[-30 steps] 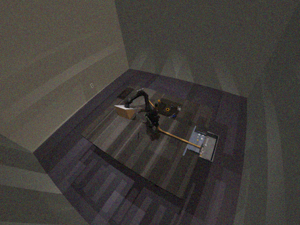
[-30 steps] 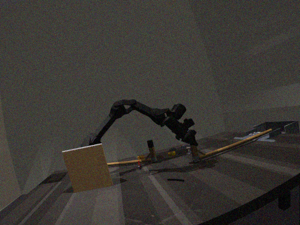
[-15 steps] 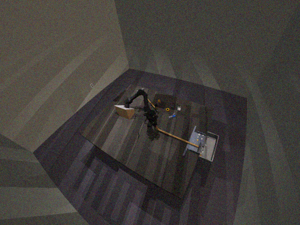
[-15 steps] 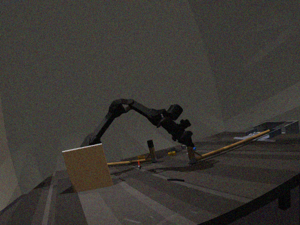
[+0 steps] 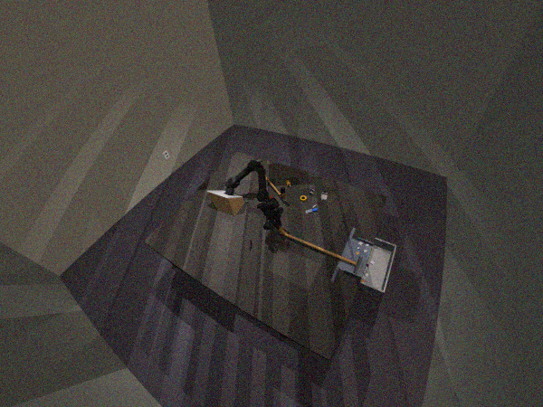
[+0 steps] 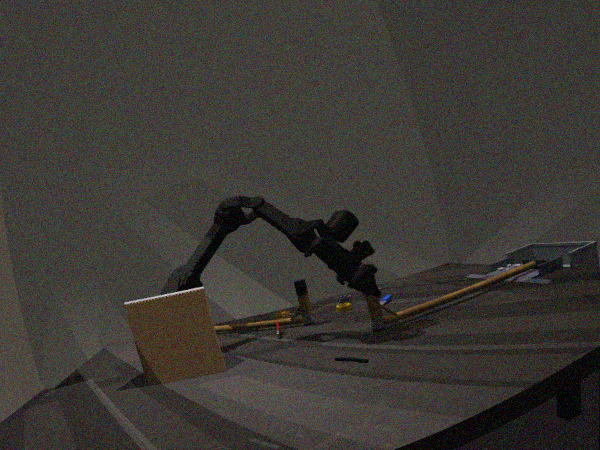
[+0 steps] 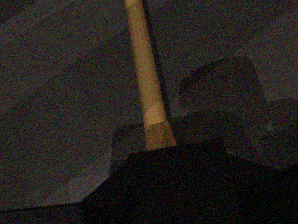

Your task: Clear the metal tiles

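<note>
My gripper [image 5: 276,227] [image 6: 374,297] is shut on the long scraper's upright grip, low over the table. The scraper [image 5: 317,248] [image 6: 460,293] [image 7: 145,60] has a long wooden handle reaching right; its grey blade [image 5: 360,268] rests across the far part of the steel bench plate [image 5: 349,248]. Several small tiles [image 5: 357,253] lie on the plate beside the blade, toward its upper end in the top view. A few more pieces, one pale tile [image 5: 372,262] among them, are beyond the blade, at or in the catch box [image 5: 383,263] [image 6: 565,244]. The fingertips are hidden in the wrist view.
A tan block [image 5: 232,206] [image 6: 177,340] stands by the arm's base. A second wooden-handled tool [image 5: 273,186] [image 6: 260,324], a yellow ring [image 5: 303,198] [image 6: 343,306] and a blue-ended item [image 5: 312,210] [image 6: 386,299] lie behind the arm. A thin black piece [image 5: 251,244] [image 6: 351,359] lies in front.
</note>
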Action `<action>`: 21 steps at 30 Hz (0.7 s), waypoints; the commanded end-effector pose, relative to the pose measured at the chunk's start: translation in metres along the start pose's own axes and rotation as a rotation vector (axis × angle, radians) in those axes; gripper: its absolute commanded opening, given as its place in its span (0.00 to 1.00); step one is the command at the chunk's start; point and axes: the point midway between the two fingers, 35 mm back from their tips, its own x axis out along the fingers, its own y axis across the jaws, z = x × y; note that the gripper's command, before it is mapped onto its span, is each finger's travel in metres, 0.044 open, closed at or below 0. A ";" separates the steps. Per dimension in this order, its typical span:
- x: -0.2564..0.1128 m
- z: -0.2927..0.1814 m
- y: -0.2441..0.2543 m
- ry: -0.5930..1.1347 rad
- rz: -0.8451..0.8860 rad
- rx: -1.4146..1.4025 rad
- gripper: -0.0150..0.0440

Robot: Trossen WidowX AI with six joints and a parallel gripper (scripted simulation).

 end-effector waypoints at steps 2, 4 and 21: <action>-0.009 0.000 -0.003 -0.014 -0.005 0.001 0.25; -0.011 -0.003 -0.003 -0.014 -0.005 0.001 0.25; -0.027 -0.023 -0.007 -0.015 -0.007 0.001 0.25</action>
